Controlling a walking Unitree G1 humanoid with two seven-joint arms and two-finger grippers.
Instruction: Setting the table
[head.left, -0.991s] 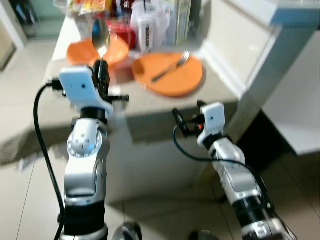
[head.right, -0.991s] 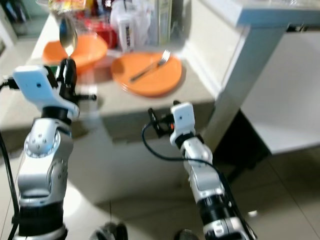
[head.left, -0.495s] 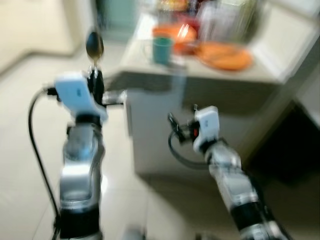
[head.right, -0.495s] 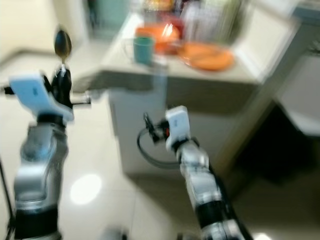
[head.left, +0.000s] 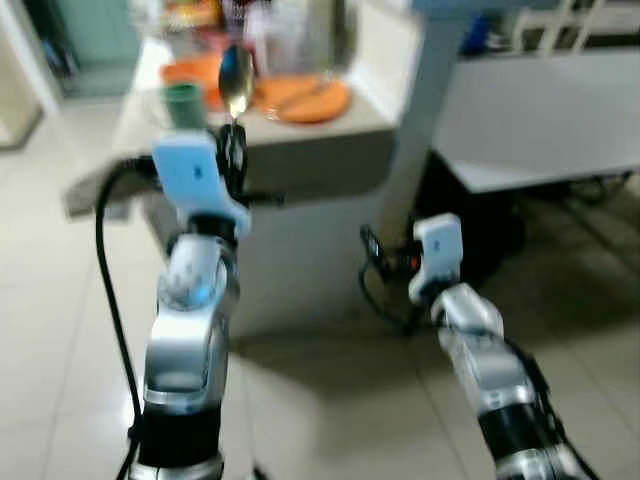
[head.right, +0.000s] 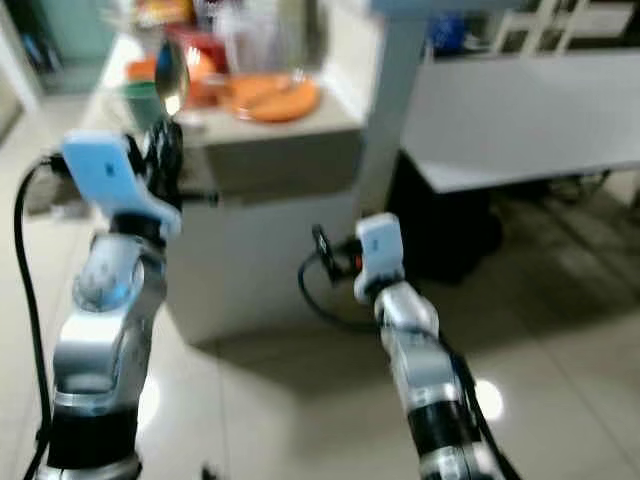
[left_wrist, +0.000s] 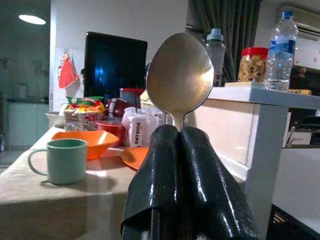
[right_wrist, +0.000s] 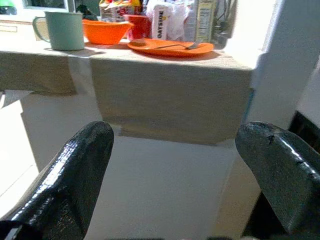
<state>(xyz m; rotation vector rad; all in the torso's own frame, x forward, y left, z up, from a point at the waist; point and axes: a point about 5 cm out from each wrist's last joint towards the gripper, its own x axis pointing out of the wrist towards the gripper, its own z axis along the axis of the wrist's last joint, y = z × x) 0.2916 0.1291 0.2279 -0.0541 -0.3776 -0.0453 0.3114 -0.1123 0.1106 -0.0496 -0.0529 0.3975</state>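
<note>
Left eye view, left arm: raised with the forearm upright, the left gripper at its top; its jaws are pressed together on the handle of a spoon whose bowl stands straight above them.
Left eye view, right arm: held lower and forward, the right gripper level with the white front of the worktop and apart from it.
Left eye view, setting: beyond the left jaws lie a green mug and an orange plate on the worktop; tiled floor lies open between robot and worktop. The picture is blurred.
Left wrist view, jaws: the two black fingers meet on the spoon's neck, bowl upright just past the tips.
Left wrist view, beyond the jaws: mug to one side, an orange bowl behind it, the plate partly hidden by the fingers, jars and packets further back.
Right wrist view, jaws: spread wide, holding nothing, fingers short of the worktop, its white front seen between them.
Right wrist view, beyond the jaws: mug, bowl and plate with a fork on it, all well past the tips.
</note>
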